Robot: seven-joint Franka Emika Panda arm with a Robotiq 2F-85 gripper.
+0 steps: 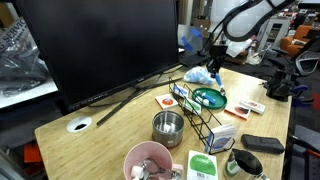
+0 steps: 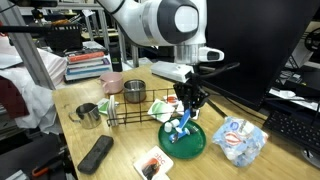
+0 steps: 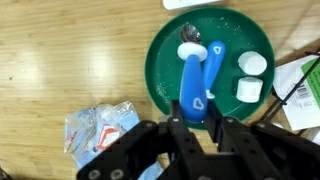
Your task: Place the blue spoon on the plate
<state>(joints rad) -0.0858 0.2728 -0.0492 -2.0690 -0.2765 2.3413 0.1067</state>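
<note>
Your gripper [image 3: 196, 123] is closed on the handle of the blue spoon [image 3: 193, 88]. The spoon's other end is over the plate [image 3: 163, 75].

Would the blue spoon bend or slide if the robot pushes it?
The blue spoon probably stays stiff: it looks like straight, hard plastic. It is slender, so likely very light; a small nudge should move it. The plate looks smooth and glossy, so the spoon may slide rather than roll.
</note>
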